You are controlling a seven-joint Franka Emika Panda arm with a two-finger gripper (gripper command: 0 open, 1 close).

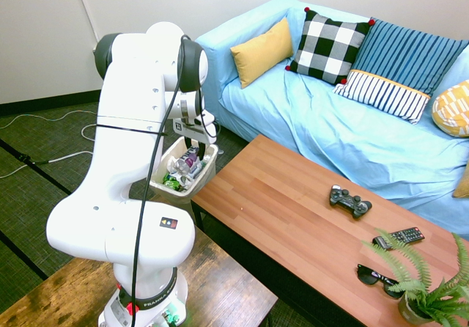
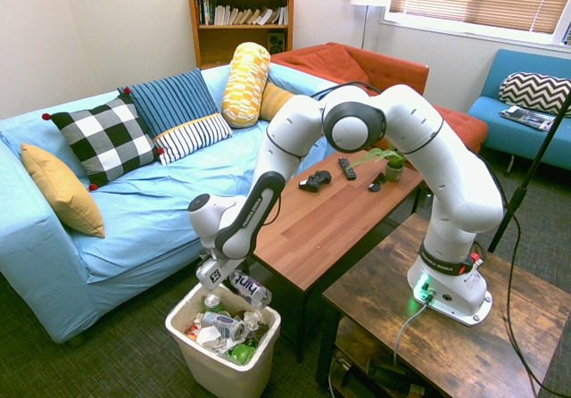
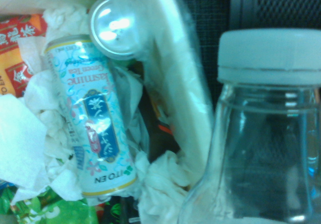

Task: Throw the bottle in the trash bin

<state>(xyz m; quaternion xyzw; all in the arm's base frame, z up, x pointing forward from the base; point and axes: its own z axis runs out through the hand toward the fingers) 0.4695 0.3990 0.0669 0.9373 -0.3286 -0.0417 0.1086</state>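
The trash bin [image 2: 222,367] is taken as the landmark, and it is seen to be nearly full: crumpled paper [image 3: 30,143], a jasmine tea can [image 3: 95,133] and a second can [image 3: 114,27] are heaped up close to the rim. Over the bin's side nearest the coffee table [image 2: 330,211], the gripper [image 2: 234,280] is held low and is judged to be clamped on the bottle [image 2: 251,289], though the fingers themselves are largely hidden by the wrist housing. The bottle is carried tilted above the bin's rim, its "hint" label facing outward; in the wrist view its white cap [image 3: 268,53] is seen past the bin wall [image 3: 183,73], over the dark floor rather than over the rubbish.

A miss is therefore the main risk. If the bottle is let go here, its cap end may be caught on the rolled rim and the bottle tipped out onto the floor between the bin and the table. Should it land inside, it may be bounced off the heaped cans and rolled over the edge. A shift further over the bin's middle before release would be advisable.
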